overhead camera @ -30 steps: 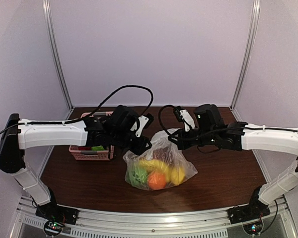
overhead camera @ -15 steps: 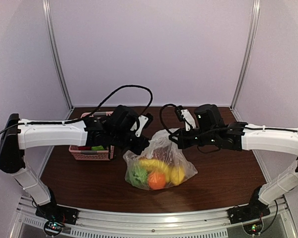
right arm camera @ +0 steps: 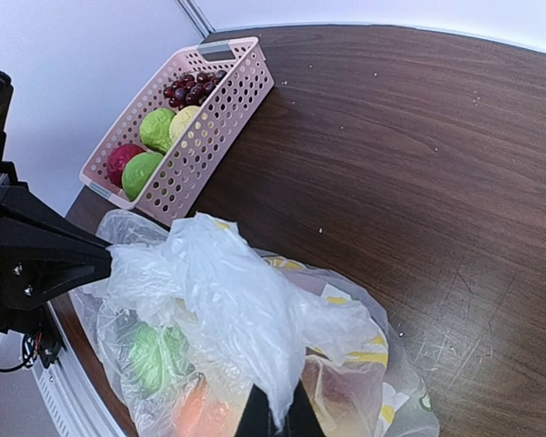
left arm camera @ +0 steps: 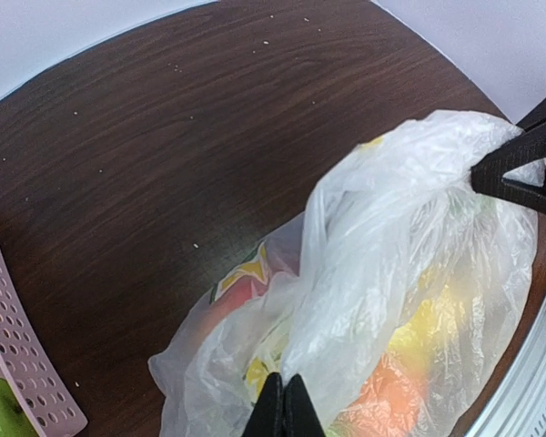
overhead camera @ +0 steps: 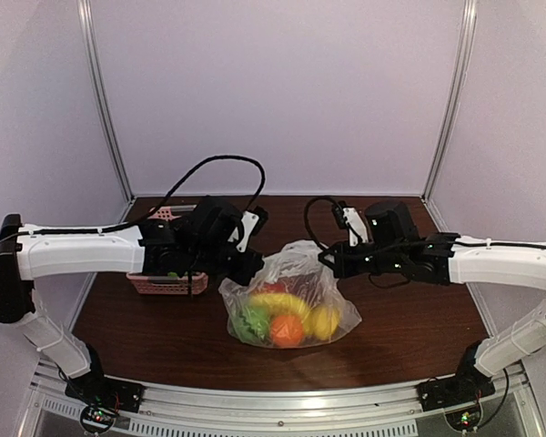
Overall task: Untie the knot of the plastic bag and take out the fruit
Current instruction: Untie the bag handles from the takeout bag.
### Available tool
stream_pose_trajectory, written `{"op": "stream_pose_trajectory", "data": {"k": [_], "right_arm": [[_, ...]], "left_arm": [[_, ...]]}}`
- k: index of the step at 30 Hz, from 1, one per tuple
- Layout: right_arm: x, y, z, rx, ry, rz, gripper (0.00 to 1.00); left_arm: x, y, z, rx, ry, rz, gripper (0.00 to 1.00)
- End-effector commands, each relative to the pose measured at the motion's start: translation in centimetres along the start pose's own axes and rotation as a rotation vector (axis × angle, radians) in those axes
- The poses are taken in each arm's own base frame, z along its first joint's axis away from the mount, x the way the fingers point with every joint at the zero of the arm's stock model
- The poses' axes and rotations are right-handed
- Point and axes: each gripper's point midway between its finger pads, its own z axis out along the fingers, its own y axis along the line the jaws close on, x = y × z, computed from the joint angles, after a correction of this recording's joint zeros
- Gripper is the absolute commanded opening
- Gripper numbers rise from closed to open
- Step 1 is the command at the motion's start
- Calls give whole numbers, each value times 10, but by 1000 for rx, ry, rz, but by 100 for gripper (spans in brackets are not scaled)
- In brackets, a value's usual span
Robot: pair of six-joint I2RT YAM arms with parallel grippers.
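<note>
On the dark table (overhead camera: 409,337), a pink basket (overhead camera: 164,284) sits beside the plastic bag (overhead camera: 296,266).

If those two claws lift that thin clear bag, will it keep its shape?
Probably not: the plastic bag is crinkled film, bunching where the left gripper and right gripper pinch it. The orange and banana would likely sag low and roll.

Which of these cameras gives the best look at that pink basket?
The right wrist view: the pink basket lies whole there, open top showing grapes, green fruit and a red fruit inside. The top view has it mostly behind the left arm; the left wrist view catches only a corner.
</note>
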Motion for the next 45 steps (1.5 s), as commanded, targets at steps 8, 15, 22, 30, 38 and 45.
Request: {"op": "stream_pose_trajectory", "data": {"k": [8, 15, 22, 30, 38, 45], "right_arm": [[-41, 20, -24, -19, -10, -81, 41], [-50, 27, -13, -35, 53, -142, 53], [-46, 40, 9, -73, 150, -190, 56], [-41, 47, 28, -76, 182, -207, 55], [-43, 44, 33, -58, 168, -190, 27], [-46, 44, 22, -60, 124, -161, 2]], "left_arm": [[-12, -10, -19, 77, -83, -10, 0], [-11, -11, -18, 83, -81, -14, 0], [-12, -11, -18, 83, -83, -23, 0], [-12, -11, -14, 86, -80, -33, 0], [-13, -11, -14, 82, -82, -40, 0], [-16, -8, -17, 69, -94, -77, 0]]}}
